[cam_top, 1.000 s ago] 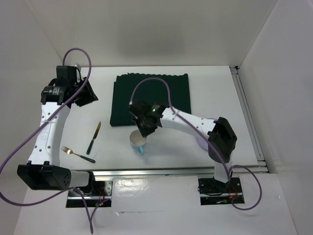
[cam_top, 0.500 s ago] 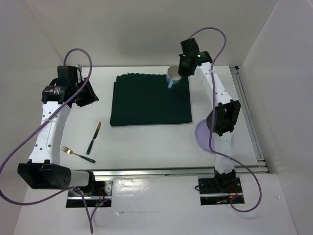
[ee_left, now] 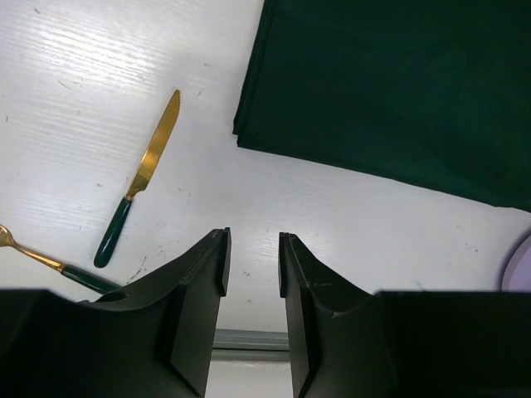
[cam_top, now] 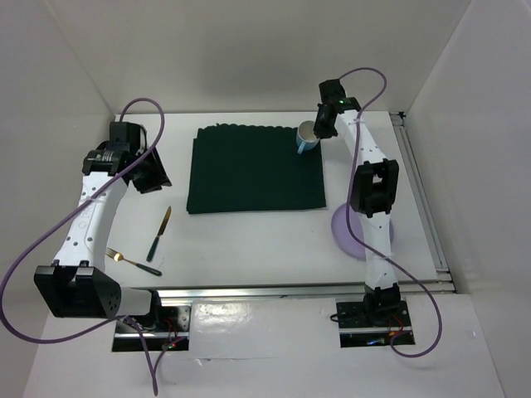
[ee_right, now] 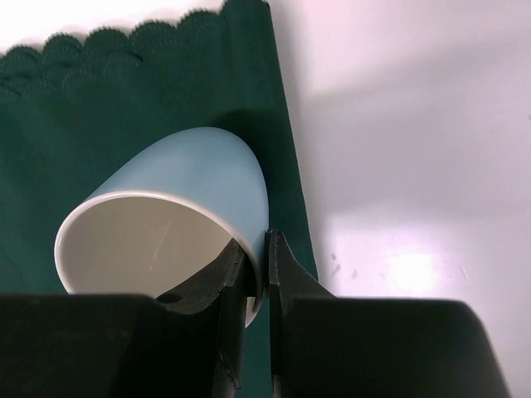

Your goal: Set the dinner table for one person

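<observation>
One end effector point(ee_right: 259, 249) pinches cup point(ee_right: 191, 178) above dinner table point(ee_right: 398, 166).

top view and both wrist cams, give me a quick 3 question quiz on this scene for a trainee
1. True or false: the left gripper holds the knife.
2. The right gripper holds the cup over which part of the cloth, seen from the top view? A far right corner, B centre, C near left corner.
3. What colour is the plate?

Key: 1 false, it is open and empty; 2 A; 3 pale purple.
</observation>
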Robot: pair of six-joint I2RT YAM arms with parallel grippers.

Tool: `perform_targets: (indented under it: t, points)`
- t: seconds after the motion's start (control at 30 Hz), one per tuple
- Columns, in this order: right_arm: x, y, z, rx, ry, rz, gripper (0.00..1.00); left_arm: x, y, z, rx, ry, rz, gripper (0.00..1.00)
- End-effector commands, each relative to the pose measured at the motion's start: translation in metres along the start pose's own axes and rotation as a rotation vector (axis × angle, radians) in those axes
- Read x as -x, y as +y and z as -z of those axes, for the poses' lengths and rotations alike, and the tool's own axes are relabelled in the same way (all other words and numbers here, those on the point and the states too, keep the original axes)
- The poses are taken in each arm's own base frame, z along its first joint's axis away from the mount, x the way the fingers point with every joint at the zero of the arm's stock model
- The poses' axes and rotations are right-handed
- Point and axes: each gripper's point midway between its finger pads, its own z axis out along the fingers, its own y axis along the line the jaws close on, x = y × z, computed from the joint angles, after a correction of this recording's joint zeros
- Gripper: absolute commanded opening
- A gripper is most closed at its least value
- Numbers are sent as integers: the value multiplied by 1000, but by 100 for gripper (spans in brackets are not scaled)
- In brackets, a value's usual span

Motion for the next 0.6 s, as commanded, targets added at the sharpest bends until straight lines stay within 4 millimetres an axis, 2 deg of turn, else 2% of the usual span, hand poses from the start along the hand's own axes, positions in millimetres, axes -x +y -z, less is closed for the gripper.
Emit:
perform_targets:
  t: [0.0,0.03,0.2,0.3,0.43,0.47,0.5,0.57]
  points:
    - [61,26,12,111,-201,-56,0,1,2,-5,5,-1,15,46]
    - [64,27,14,115,-210,-58,0,0,2,-8,9,7,15,46]
    - [61,27,-10,103,-217,-59,0,-2,3,-14,17,25,16,46]
    - [68,21,-14,91,-239,-70,0,-3,4,-19,25,42,17,46]
    - [64,21,-23,88,-232,-69,0,-1,3,-20,25,42,17,46]
    - [63,23,-23,100,-227,-67,2,-2,4,-23,30,52,18,46]
    - [63,25,-23,112,-222,-66,17,0,3,-24,26,44,17,46]
    - [63,30,-22,141,-220,-63,28,-2,2,-27,22,57,18,46]
